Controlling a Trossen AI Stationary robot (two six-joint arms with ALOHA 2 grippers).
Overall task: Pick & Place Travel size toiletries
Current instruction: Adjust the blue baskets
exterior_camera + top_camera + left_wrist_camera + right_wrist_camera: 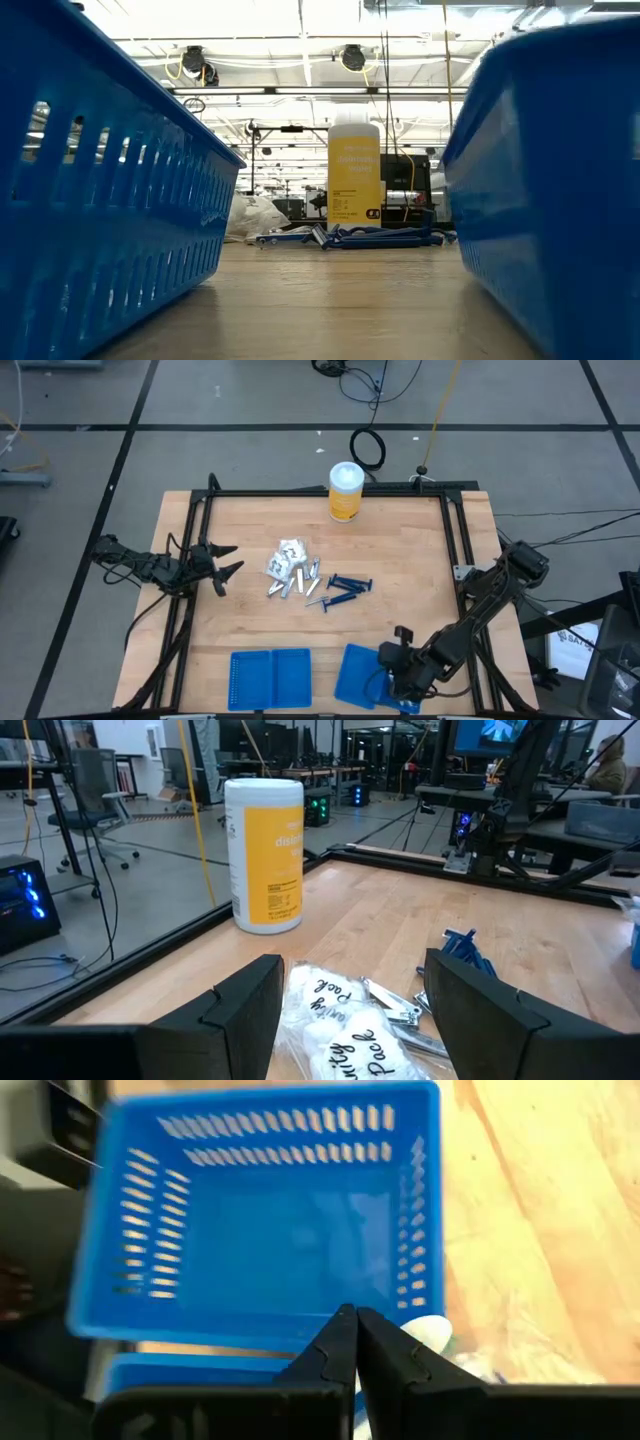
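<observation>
Left gripper [228, 570] sits at the bench's left edge, jaws spread wide, nothing between them, pointed at the pile. Right gripper [398, 682] is down at the near right corner over a blue tray [355, 672], fingers pressed together, a white item held between them.

Bench [400, 560] is light wood inside a black frame. Two blue slotted trays: one double tray [270, 679] at the near edge, the other tilted beside it to the right. Yellow canister [346, 492] with white lid stands upright at the far edge.

Travel size toiletries [305, 578] lie loose in a cluster mid-bench, none in the trays: white clear-wrapped packets [290, 557] with black script lettering on the left, silver nail clippers in the middle, slim dark blue sticks [345, 587] on the right, touching and overlapping.
</observation>
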